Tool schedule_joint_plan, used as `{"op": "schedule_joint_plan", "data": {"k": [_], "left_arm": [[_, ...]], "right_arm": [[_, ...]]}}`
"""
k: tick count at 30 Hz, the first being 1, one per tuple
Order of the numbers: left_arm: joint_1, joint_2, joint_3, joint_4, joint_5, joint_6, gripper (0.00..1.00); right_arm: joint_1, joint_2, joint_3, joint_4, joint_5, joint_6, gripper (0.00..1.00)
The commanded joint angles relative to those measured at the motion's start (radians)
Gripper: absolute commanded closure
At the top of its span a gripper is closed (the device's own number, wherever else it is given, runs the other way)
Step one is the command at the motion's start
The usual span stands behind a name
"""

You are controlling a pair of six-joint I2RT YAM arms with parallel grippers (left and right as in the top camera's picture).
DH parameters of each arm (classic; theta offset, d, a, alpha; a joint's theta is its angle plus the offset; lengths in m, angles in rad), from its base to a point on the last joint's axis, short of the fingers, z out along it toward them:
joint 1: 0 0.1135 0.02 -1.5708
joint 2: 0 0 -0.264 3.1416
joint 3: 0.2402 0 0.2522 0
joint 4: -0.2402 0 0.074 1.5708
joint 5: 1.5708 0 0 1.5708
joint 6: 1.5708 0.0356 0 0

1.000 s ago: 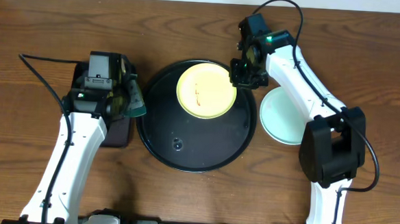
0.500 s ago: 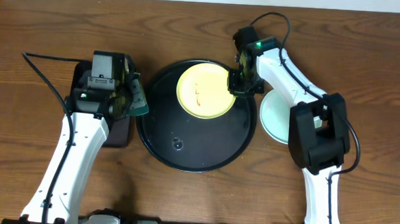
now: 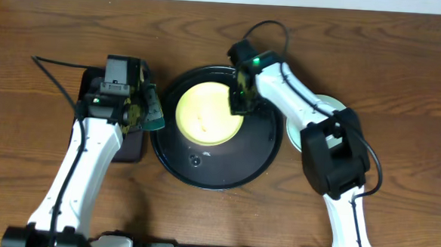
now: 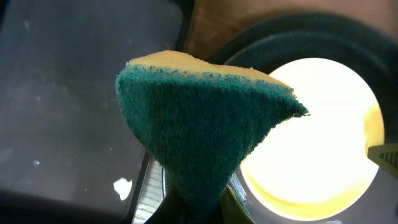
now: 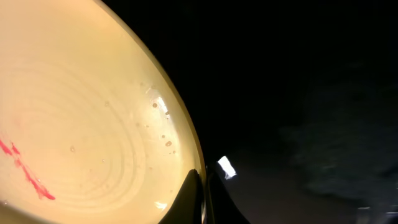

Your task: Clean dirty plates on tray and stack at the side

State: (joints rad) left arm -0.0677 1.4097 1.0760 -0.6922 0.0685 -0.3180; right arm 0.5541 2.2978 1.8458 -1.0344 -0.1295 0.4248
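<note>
The right gripper (image 5: 200,190), pinched shut on the rim of the pale yellow plate (image 3: 204,116) in the round black tray (image 3: 203,174) beneath it, may lose it when the left gripper (image 3: 145,112), clamping the green sponge (image 4: 205,124), presses.

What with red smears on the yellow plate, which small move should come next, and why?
Probably swing the left tool, shut on the sponge, across onto the yellow plate: the right tool pinches its rim, and a red smear shows on it.

Even overhead light, yellow plate (image 4: 317,137) overexposed, close-ups soft
</note>
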Motion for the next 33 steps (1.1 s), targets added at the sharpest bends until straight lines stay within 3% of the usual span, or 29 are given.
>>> {"op": "schedule_joint_plan", "data": {"k": [1, 7, 19, 29, 33], "left_arm": [[-0.006, 0.050, 0.014, -0.003, 0.019, -0.006, 0.92], [-0.066, 0.136, 0.014, 0.003, 0.027, -0.023, 0.92], [-0.255, 0.313, 0.014, 0.124, -0.087, -0.216, 0.93], [-0.276, 0.378, 0.014, 0.168, -0.077, -0.193, 0.92], [-0.276, 0.381, 0.014, 0.250, -0.159, -0.147, 0.92]], "right_arm": [[0.042, 0.013, -0.010, -0.013, -0.002, -0.021, 0.99], [0.054, 0.013, -0.033, -0.009, -0.002, 0.021, 0.99], [0.054, 0.013, -0.177, 0.074, -0.036, 0.061, 0.99], [0.054, 0.013, -0.177, 0.086, -0.036, 0.060, 0.99], [0.054, 0.013, -0.177, 0.089, -0.036, 0.056, 0.99]]}}
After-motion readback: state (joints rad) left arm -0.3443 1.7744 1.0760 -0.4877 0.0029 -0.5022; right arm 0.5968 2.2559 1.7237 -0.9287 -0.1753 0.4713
